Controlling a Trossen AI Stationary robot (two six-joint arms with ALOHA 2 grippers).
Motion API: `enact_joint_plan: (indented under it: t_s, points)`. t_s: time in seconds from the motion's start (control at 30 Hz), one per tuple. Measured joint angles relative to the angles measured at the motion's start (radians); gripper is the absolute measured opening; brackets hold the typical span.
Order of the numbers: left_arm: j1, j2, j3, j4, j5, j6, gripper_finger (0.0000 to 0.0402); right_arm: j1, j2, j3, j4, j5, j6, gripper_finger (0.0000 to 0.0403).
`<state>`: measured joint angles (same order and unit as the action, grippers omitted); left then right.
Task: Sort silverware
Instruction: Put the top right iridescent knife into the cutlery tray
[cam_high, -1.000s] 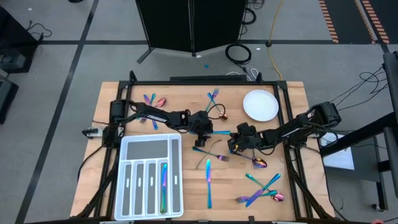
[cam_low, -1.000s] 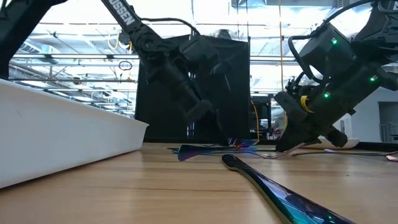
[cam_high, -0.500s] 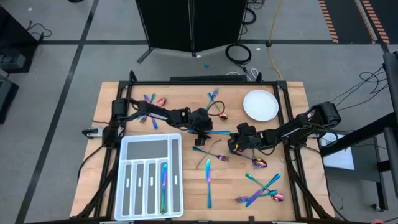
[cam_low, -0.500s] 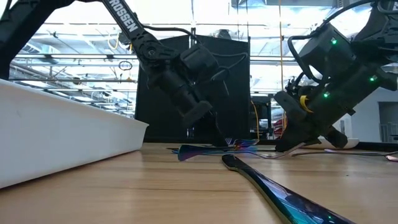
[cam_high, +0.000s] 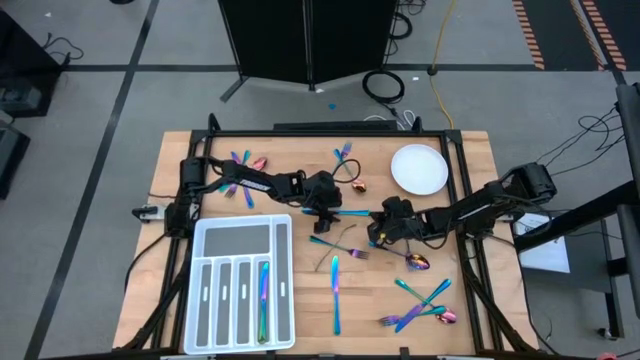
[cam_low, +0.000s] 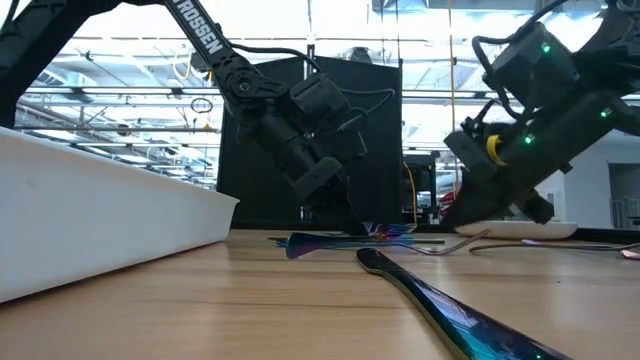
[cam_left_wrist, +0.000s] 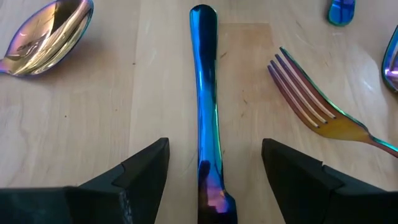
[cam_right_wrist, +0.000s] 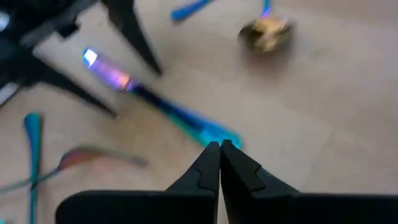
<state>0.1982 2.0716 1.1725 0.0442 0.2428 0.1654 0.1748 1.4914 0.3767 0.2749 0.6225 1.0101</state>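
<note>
Grey floor with dark seams and loose cables is surrounding a light wooden bench (cam_high: 180, 150), and a black cabinet (cam_high: 308, 40) is standing beyond its 12 o'clock edge; the level camera is looking past it into a bright, glass-walled hall. Sorting is barely underway, judging by the layout: the white tray (cam_high: 243, 285) at 7 o'clock is holding just one iridescent piece (cam_high: 264, 298) in a slot, and the remaining slots are looking bare. Everything else is lying loose on the wood, with a small group (cam_high: 243, 163) at 10 o'clock, a fork (cam_high: 342, 153) near 12, a cluster (cam_high: 420, 305) at 5 o'clock, a long piece (cam_high: 336, 293) near 6, a spoon (cam_high: 418, 262) toward 4, and a few more around the centre. A white plate (cam_high: 418, 169) is sitting unused at 2 o'clock. The left claw (cam_left_wrist: 214, 168) is hovering at the bench centre, fingers spread wide on either side of a blue handle (cam_left_wrist: 206, 106) lying flat between them, not yet touching it; a coppery spoon bowl (cam_left_wrist: 46, 36) and fork tines (cam_left_wrist: 305, 102) are lying close by. The right claw (cam_right_wrist: 219, 163) is poised just to the 3 o'clock side of centre, fingers pressed together on nothing, tips pointing at a teal-blue piece (cam_right_wrist: 186, 121).
</note>
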Motion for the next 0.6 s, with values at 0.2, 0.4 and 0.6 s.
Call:
enact_joint_plan:
  t_s: [0.2, 0.4, 0.6]
  points:
    - [0.0, 0.0, 0.0, -0.003, 0.0, -0.008, 0.026, 0.004, 0.01, 0.0, -0.009, 0.069, 0.082, 0.0]
    - [0.0, 0.0, 0.0, -0.004, 0.0, -0.011, 0.026, 0.003, 0.01, 0.0, 0.0, 0.064, 0.104, 0.0]
    - [0.0, 0.0, 0.0, -0.005, -0.001, -0.003, 0.026, -0.004, 0.01, 0.002, 0.004, 0.04, 0.108, 0.0]
